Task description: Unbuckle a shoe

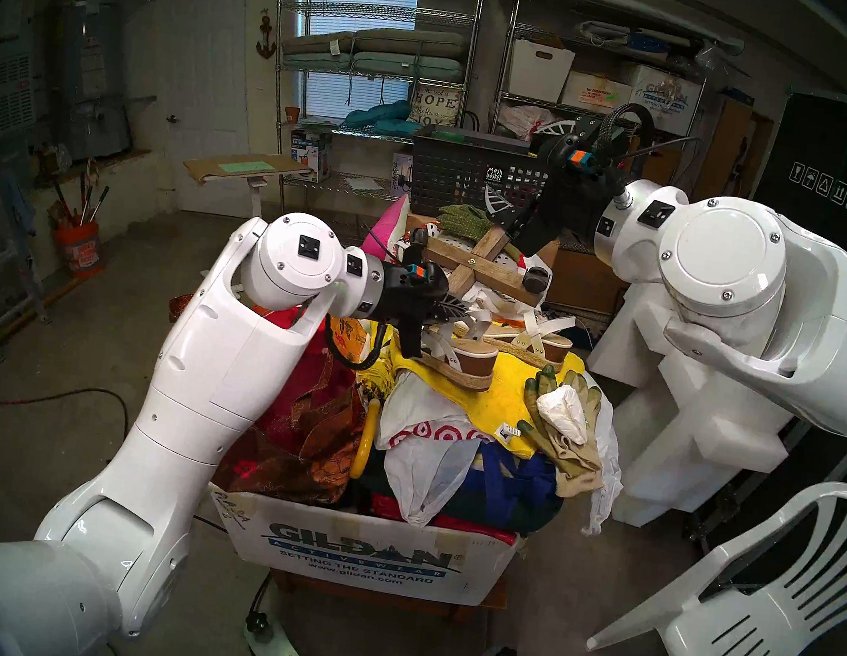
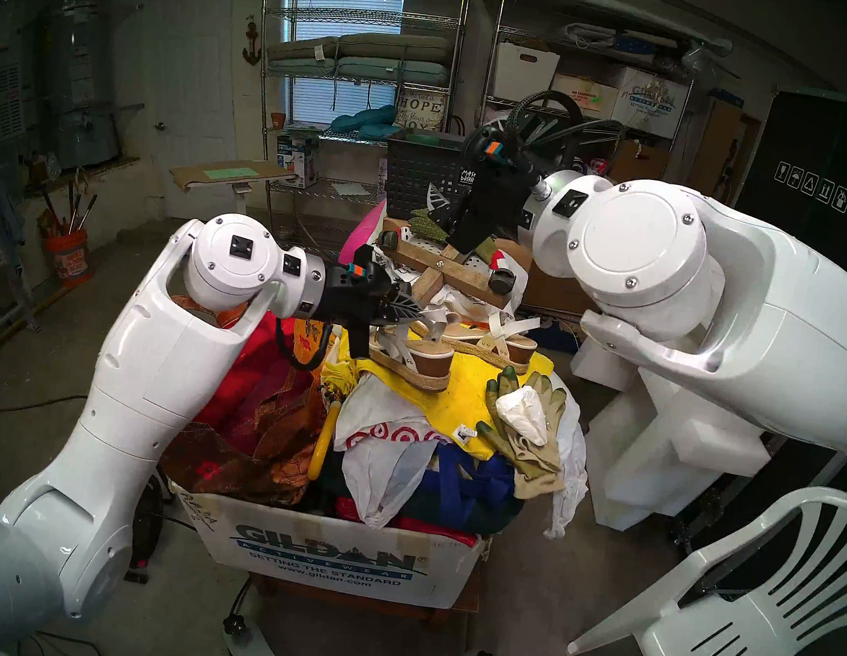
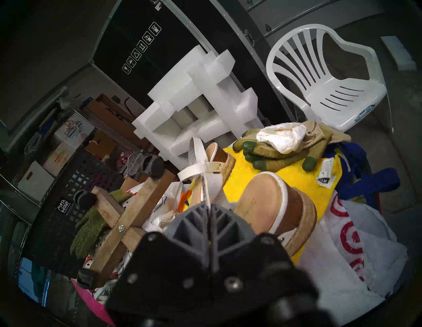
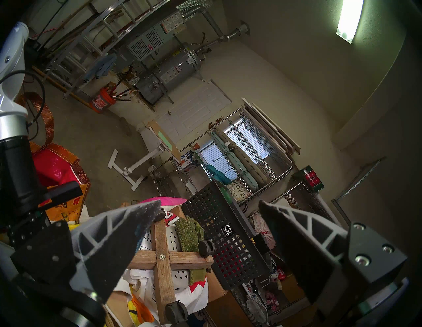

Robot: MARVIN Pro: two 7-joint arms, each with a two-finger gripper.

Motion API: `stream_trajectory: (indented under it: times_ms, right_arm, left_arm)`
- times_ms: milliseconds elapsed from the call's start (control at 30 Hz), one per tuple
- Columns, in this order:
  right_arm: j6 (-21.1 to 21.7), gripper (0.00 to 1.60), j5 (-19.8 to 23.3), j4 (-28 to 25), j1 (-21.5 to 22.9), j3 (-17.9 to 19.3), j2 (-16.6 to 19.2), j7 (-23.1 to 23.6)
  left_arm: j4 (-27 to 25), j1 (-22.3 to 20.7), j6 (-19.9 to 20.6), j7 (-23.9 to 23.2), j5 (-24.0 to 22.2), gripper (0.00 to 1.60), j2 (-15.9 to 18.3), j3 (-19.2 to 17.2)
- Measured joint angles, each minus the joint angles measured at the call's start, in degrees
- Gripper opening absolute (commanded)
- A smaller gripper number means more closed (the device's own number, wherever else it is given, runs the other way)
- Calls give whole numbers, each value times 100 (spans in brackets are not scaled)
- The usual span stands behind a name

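Reaching level, left pincer (image 3: 209, 211) pinches sandal (image 3: 274, 205) strap; right pincer (image 4: 205, 228) gapes.

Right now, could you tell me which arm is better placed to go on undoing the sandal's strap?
Left. The left gripper is shut on the thin white strap of the near sandal, while the right gripper hangs open above the wooden cross, away from both sandals.

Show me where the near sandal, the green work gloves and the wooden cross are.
near sandal (image 1: 465, 360): head left view, cork heel.
green work gloves (image 1: 579, 410): head left view, glove back.
wooden cross (image 1: 483, 265): head left view, centre joint.
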Motion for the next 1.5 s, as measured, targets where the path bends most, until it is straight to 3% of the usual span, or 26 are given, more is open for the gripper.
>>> stream_trajectory:
  times_ms: [267, 533, 833, 1500]
  right_arm:
    - [0, 160, 0, 0, 0, 0, 0, -1]
    - [0, 160, 2, 0, 0, 1, 0, -2]
    - [0, 160, 2, 0, 0, 1, 0, -2]
    - [0, 160, 1, 0, 0, 2, 0, -1]
  left_arm:
    - [-1, 232, -377, -205, -69, 0, 284, -182]
    - [75, 379, -575, -93, 0, 0, 361, -211]
    - [343, 187, -588, -81, -35, 0, 361, -349]
    - [224, 142, -520, -441, -235, 0, 498, -660]
